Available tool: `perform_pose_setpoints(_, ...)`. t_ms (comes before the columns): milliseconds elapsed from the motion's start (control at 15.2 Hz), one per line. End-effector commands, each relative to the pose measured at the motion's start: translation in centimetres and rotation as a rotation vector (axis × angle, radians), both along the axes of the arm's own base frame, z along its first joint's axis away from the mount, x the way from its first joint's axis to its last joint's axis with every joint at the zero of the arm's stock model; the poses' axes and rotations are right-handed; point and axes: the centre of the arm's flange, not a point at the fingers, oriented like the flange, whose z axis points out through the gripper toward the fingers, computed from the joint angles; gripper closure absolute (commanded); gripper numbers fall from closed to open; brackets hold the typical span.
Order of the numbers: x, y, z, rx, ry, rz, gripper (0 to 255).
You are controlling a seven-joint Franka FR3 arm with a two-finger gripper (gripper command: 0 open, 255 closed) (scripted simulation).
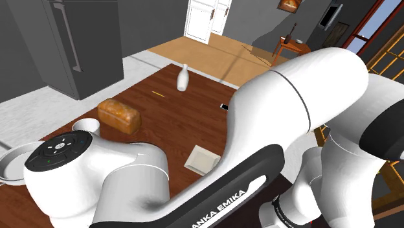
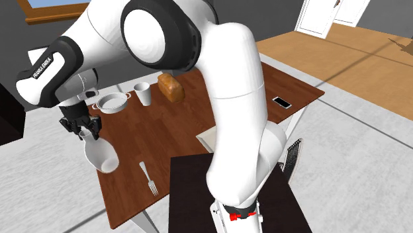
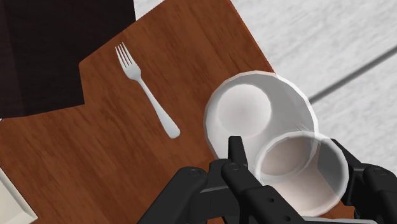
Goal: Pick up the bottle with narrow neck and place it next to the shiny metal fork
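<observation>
My black gripper (image 2: 84, 128) is shut on the narrow neck of a white round-bodied bottle (image 2: 100, 156). The bottle hangs from it, slightly tilted, over the wooden table's corner nearest the second exterior view's left. In the wrist view the fingers (image 3: 236, 153) clasp the open neck of the bottle (image 3: 254, 111), whose body bulges out beyond the gripper (image 3: 289, 162). A shiny metal fork (image 3: 146, 90) lies flat on the table a short way from the bottle, also the fork (image 2: 148, 178) near the table's front edge. A second white narrow-necked bottle (image 1: 183, 78) stands upright at the table's far end.
On the brown table (image 2: 179, 122) are a bread loaf (image 2: 171, 87), a white cup (image 2: 142, 94), a white bowl (image 2: 111, 102), a phone (image 2: 282, 102) and a white square plate (image 1: 202, 159). The dark stand (image 2: 198, 192) sits beside the fork. Grey floor lies past the table edge.
</observation>
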Motion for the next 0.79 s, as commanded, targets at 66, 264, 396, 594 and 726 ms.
perform_pose_setpoints(66, 0.0, 0.0, -1.6, 0.001, -0.001, 0.0, 255)
perform_pose_setpoints(264, 0.0, 0.0, -3.2, 0.001, -0.001, 0.0, 255)
perform_pose_setpoints(396, 0.0, 0.0, -4.3, 0.001, -0.001, 0.0, 255)
perform_pose_setpoints(594, 0.0, 0.0, -5.8, 0.001, -0.001, 0.0, 255)
perform_pose_setpoints(726, 0.0, 0.0, -6.9, 0.001, -0.001, 0.0, 255)
